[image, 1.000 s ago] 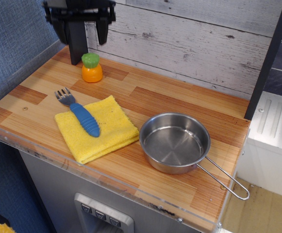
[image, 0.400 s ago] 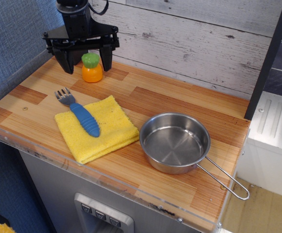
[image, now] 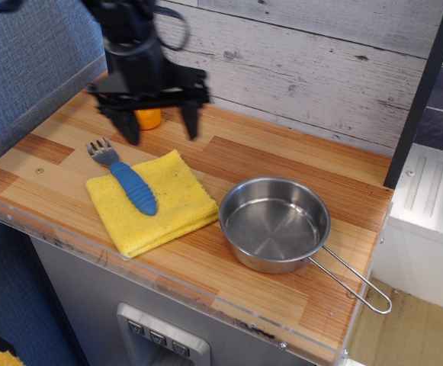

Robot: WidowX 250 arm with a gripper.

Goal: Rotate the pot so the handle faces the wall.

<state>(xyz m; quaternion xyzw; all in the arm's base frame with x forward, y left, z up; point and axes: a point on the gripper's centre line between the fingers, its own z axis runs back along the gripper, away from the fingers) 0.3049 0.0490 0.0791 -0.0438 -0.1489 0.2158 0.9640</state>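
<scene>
The wall (image: 320, 69) of pale planks fills the upper frame above the wooden counter (image: 282, 160). The gripper (image: 160, 131) hangs at upper left, jaws spread wide and empty, well apart from the pot (image: 275, 223) at lower centre-right. A yellow cloth (image: 175, 202) bearing a blue fork (image: 130, 183) lies at left. The handle (image: 354, 282) points to the lower right corner, away from the wall. A good approach probably crosses clear of the cloth, then takes the rim or handle base before swinging it round.
</scene>
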